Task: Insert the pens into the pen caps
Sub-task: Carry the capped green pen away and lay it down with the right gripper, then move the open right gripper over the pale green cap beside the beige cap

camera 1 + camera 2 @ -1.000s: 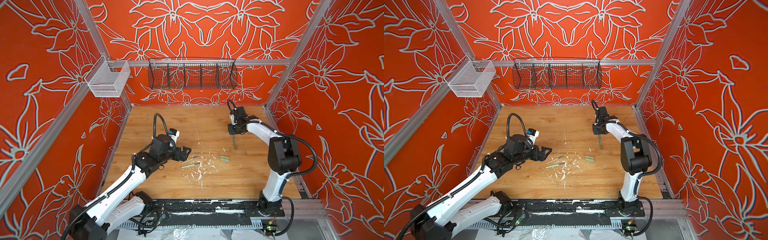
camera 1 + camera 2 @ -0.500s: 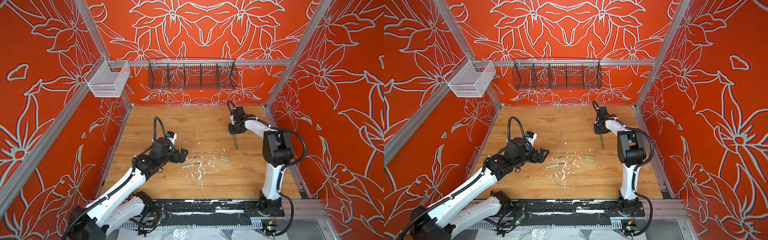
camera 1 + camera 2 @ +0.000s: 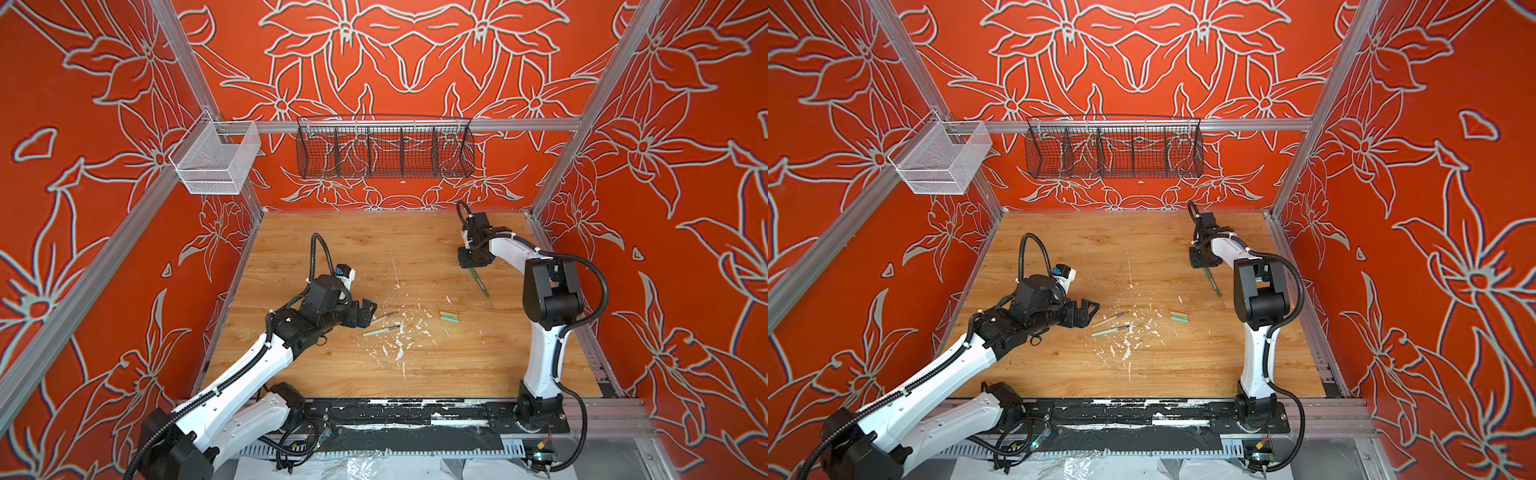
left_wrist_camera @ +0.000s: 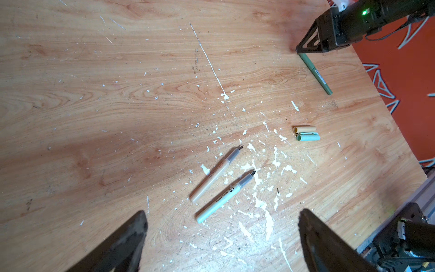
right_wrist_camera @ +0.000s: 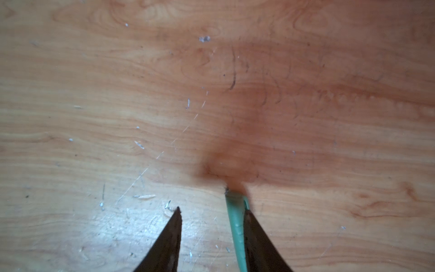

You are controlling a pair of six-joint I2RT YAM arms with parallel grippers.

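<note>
Your right pincer (image 5: pixel 212 209) is spread, one finger (image 5: pixel 261 242) touching the dark green pen (image 5: pixel 235 219) by the worktop's (image 3: pixel 332 365) right edge. Your left pincer (image 4: pixel 222 213) is spread wide beside the beige pen (image 4: pixel 215 175) and mint pen (image 4: pixel 223 197).

No text is legible. The slim pale mint green pen (image 4: pixel 223 197), lower centre of the left wrist view, carries dark print along its barrel (too small to read); the slim dark green pen (image 4: pixel 316 73), upper right, bears a blurred label.
</note>
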